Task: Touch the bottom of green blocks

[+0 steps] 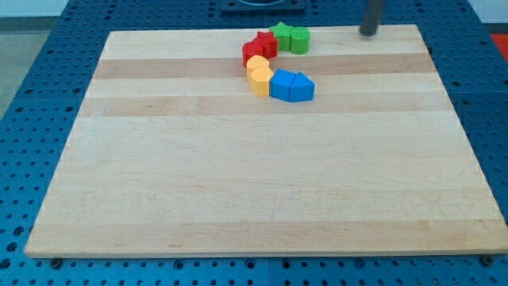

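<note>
A green star block (281, 33) and a green cylinder block (299, 40) sit side by side near the view's top centre of the wooden board (238, 175). My tip (368, 33) rests near the board's top edge, well to the right of the green cylinder, apart from every block. Below-left of the greens, a red star block (266, 43) and a red block (252, 54) touch the green star.
Two yellow blocks (259, 75) lie below the red ones, and two blue blocks (291, 86) touch them on the right. The whole group forms a curved chain. Blue perforated table surface (32, 119) surrounds the board.
</note>
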`<control>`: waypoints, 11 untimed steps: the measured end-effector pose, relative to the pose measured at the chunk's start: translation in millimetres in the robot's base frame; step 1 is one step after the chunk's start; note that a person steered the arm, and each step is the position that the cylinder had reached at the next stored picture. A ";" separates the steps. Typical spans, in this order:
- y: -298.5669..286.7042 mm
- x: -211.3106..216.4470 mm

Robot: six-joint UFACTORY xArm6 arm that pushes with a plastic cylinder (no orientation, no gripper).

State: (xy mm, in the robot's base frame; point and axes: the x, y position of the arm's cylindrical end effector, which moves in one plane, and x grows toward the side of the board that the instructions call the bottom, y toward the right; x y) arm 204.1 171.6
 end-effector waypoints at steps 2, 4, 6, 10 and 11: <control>-23.7 -1.8; -23.4 0.7; -17.9 40.6; -113.1 59.6; -139.1 58.4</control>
